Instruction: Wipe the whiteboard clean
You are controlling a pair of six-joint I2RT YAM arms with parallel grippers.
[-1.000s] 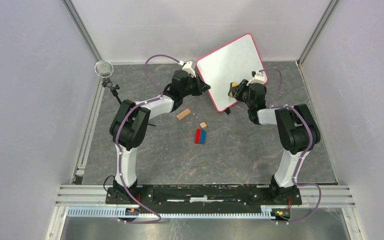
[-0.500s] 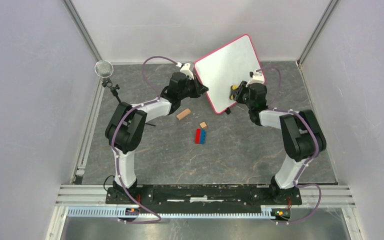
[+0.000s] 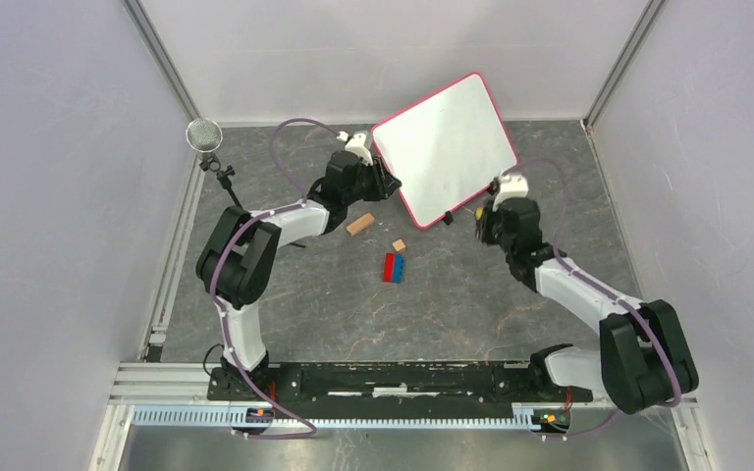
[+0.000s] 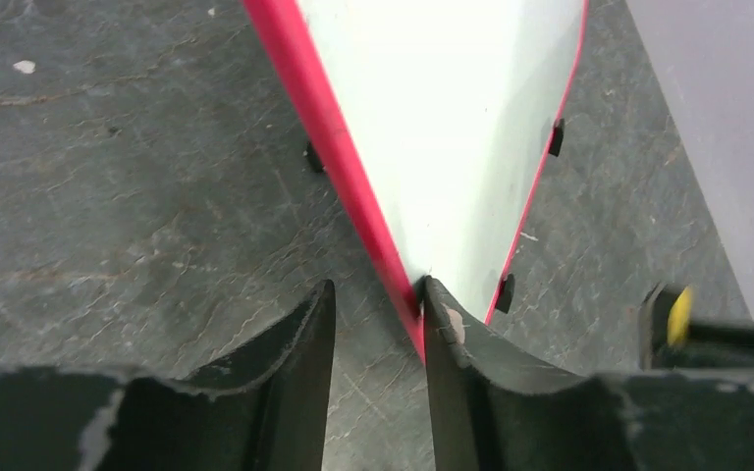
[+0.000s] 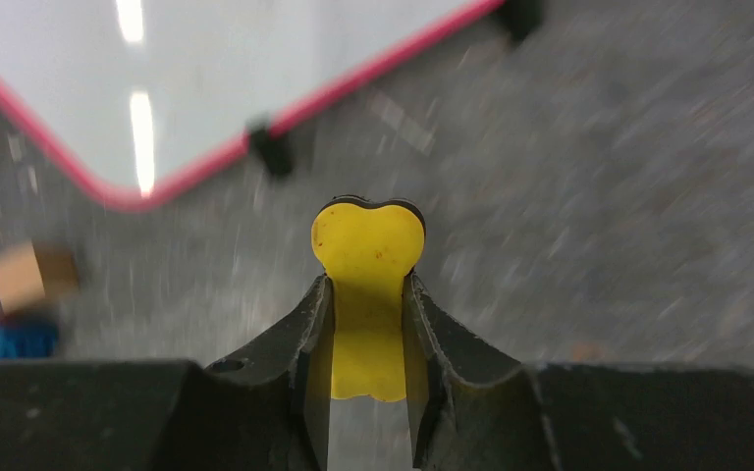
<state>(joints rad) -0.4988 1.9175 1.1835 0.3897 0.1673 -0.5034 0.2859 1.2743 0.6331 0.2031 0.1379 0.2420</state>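
Red-pink-framed and rigid, the whiteboard (image 3: pixel 444 147) sits far-centre on the table (image 3: pixel 471 294); I judge it light and slick-faced, best taken by its frame. My left gripper (image 4: pixel 378 324) gapes, one finger (image 4: pixel 471 392) touching that frame; my right gripper (image 5: pixel 366 324) clamps a yellow eraser (image 5: pixel 367 245) nearby.

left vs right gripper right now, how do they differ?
The left gripper has its jaws apart, the table showing between them; the right gripper is shut on a yellow piece. The left has the pink rim of the whiteboard against one finger; the right sits off the board, past its near edge. Both are black and close to that board.
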